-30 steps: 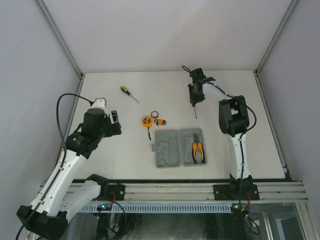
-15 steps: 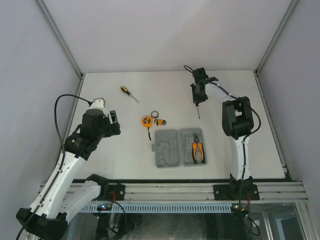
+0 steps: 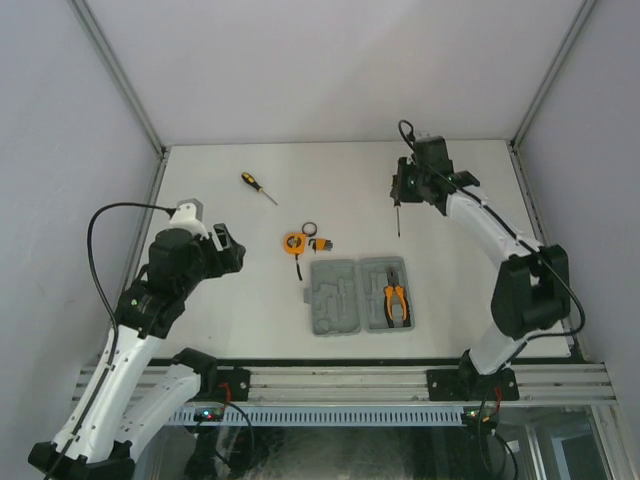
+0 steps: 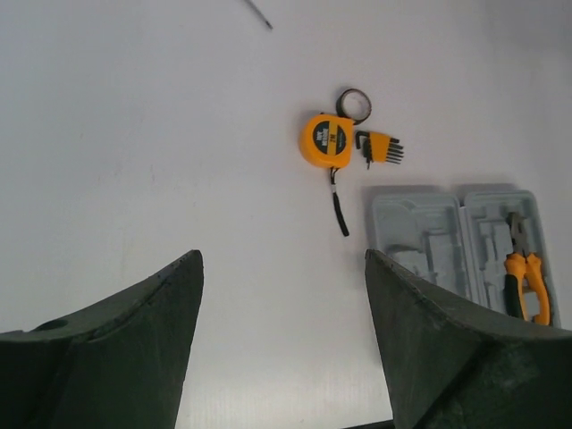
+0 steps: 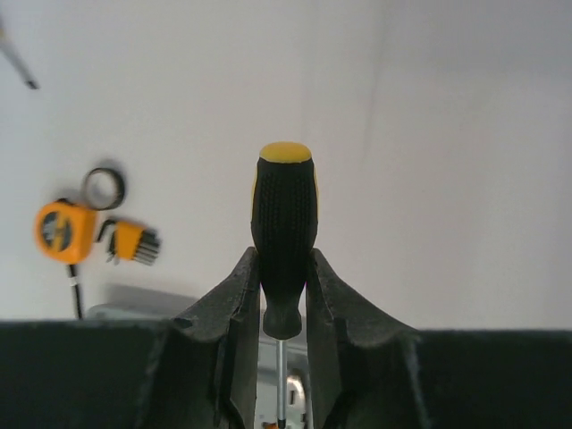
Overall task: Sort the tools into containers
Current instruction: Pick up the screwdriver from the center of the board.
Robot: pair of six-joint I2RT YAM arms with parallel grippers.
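Tabletop [image 3: 240,300]: white, carries everything.

Tool case [image 3: 335,298]: grey, lies open and flat near the front edge, 2 halves of moulded recesses. The right half holds the orange-handled pliers [image 3: 396,303]. The left half shows only bare recesses.

Right gripper [image 5: 282,259]: clenched on 1 black-and-yellow screwdriver [image 5: 284,232], over the far right of the tabletop, beyond the case. The jaws pinch the narrow neck of the handle by the shaft, and the yellow cap points away from the wrist. In the top view the shaft points toward the case.

Left gripper [image 4: 281,255]: released, jaws wide, nothing between them. It hangs over the left side, well apart from every tool.

Handling, as a judgement: the screwdriver is light and stiff. The ribbed handle should resist slipping, but the thin shaft would roll or twist in the jaws, so the handle is the place to hold (as now). A long recess will likely want the tool laid level.

Second screwdriver [image 3: 256,186]: loose at the far left, lying at a slant.

Tape measure [image 3: 293,242]: round, orange, just beyond the case's left half, its black strap trailing toward the case. It is probably the heaviest loose item and is best taken across its flat faces.

Hex key set [image 3: 322,243]: just beside the tape measure. It is small and rigid.

Black ring [image 3: 310,229]: near both, low and thin. It is likely the hardest to pinch.
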